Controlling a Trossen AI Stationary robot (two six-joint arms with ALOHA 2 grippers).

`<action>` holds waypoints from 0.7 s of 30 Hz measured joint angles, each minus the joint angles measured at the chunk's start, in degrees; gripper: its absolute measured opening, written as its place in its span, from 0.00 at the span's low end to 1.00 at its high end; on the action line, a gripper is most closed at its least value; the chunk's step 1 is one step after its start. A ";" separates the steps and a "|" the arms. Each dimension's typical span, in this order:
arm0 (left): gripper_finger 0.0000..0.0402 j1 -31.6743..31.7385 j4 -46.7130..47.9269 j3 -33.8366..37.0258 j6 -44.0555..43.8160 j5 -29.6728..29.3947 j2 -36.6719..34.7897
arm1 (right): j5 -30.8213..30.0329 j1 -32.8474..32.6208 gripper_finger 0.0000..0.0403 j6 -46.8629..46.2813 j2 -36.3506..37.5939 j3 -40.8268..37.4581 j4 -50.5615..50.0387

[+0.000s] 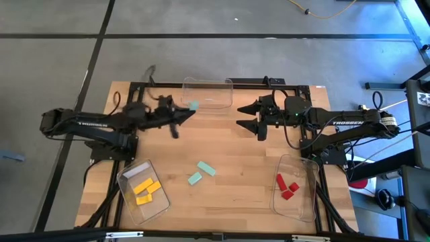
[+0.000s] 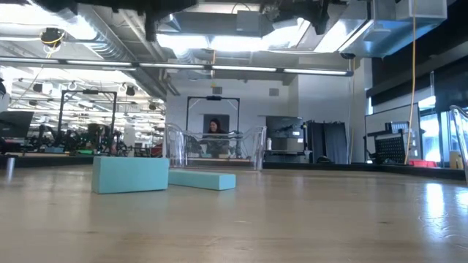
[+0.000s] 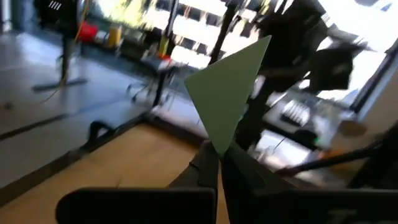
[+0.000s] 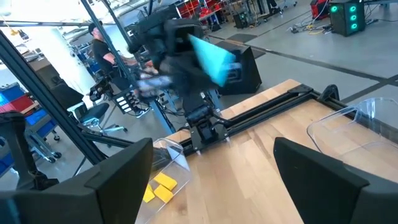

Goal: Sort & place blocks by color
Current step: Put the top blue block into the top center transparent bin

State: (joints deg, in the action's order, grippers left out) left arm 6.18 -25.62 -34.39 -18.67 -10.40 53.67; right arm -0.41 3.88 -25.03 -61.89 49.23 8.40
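My left gripper is raised near the far middle of the table, shut on a mint-green wedge, just in front of a clear bin at the far edge. The right wrist view shows that wedge in the air. Two mint-green bars lie flat on the table's near middle; the low view shows them too. Yellow blocks lie in the near-left bin and red blocks in the near-right bin. My right gripper hangs open to the right of the far bin. My left gripper pinches the mint-green wedge by its lower corner between the two fingertips. The fingers reach level from the table's left side. The wedge stands up beyond the fingertips, lifted clear of the table, with its flat triangular face toward the wrist camera.
Three clear bins stand on the table: far middle, near left and near right. A black frame runs along the table's edges. Bare wood lies between the arms. A person sits far behind the table.
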 joint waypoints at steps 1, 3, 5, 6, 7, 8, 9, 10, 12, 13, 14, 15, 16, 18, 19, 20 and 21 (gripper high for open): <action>0.00 1.49 4.87 -2.10 0.53 0.54 1.27 | -0.02 0.00 0.83 0.00 0.00 0.00 0.02; 0.00 5.44 12.76 -7.79 2.15 2.92 4.84 | -0.02 0.01 0.83 -0.04 0.00 0.00 0.09; 0.00 9.84 19.79 -13.76 4.20 5.46 8.97 | -0.02 0.02 0.83 -0.22 0.00 0.00 0.09; 0.00 12.22 23.69 -16.66 5.64 6.54 11.41 | -0.02 0.00 0.83 -0.31 0.00 0.00 0.09; 0.00 14.67 27.48 -19.38 7.18 7.41 14.12 | -0.02 0.01 0.83 -0.33 0.00 0.00 0.09; 0.00 17.08 30.80 -22.02 8.48 8.15 16.94 | -0.02 0.00 0.83 -0.29 0.00 0.00 0.09; 0.00 19.35 34.02 -24.80 9.28 8.73 19.94 | -0.02 0.02 0.83 -0.27 0.00 0.00 0.07; 0.00 21.39 36.55 -27.53 9.99 9.40 22.98 | -0.02 0.01 0.83 -0.27 0.00 0.00 0.05; 0.00 24.91 42.11 -32.00 11.30 10.10 28.62 | -0.02 0.00 0.83 -0.27 0.00 0.00 0.01; 0.00 26.13 45.06 -33.70 11.82 10.15 31.42 | -0.02 0.02 0.83 -0.27 0.00 0.00 0.01; 0.00 26.98 47.38 -35.18 12.12 10.10 34.37 | -0.02 0.01 0.83 -0.27 0.00 0.00 0.01; 0.00 27.59 49.18 -36.29 12.46 10.11 37.13 | -0.02 0.00 0.83 -0.27 0.00 0.00 -0.02; 0.00 27.96 51.07 -37.10 12.92 10.16 39.45 | -0.02 0.02 0.83 -0.27 0.00 0.00 -0.02; 0.00 28.19 52.53 -37.78 12.71 10.19 43.10 | -0.02 0.01 0.83 -0.31 0.00 0.00 -0.02; 0.00 28.17 52.47 -37.90 11.59 10.20 44.85 | -0.02 0.00 0.83 -0.31 0.00 0.00 -0.02; 0.00 28.11 52.89 -37.90 10.41 10.22 46.49 | -0.04 0.02 0.83 -0.31 0.00 0.00 -0.02; 0.00 27.87 53.67 -37.90 9.28 10.19 48.14 | -0.02 0.00 0.83 -0.32 0.00 0.00 -0.02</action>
State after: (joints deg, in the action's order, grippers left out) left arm 34.05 28.05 -72.29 -9.39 -0.22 101.81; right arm -0.43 3.88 -25.35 -61.89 49.23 8.38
